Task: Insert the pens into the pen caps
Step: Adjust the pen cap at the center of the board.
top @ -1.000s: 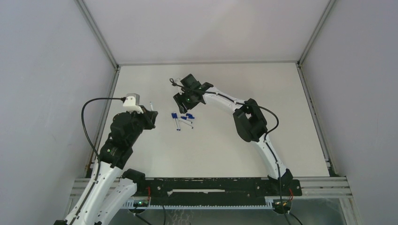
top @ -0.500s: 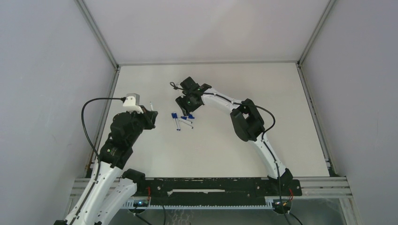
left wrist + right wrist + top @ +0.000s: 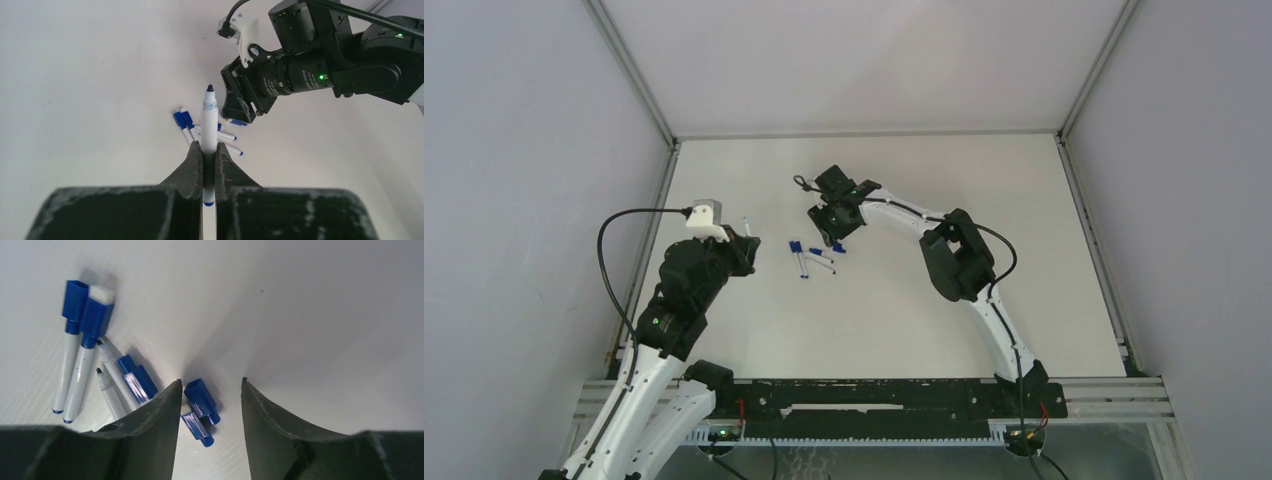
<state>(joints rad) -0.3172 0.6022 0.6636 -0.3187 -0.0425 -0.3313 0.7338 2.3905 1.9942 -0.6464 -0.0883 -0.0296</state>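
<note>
Gripping an uncapped white pen (image 3: 209, 115) tight, tip pointing away, the left pincer (image 3: 209, 146) hangs above the left side of the table (image 3: 944, 300). The right pincer (image 3: 211, 381) sits low at the table, jaws wide, straddling two loose blue caps (image 3: 199, 399). Just left of it lie two bare pens (image 3: 112, 397), a third cap (image 3: 136, 380) and two capped pens (image 3: 75, 365), all close together.
</note>
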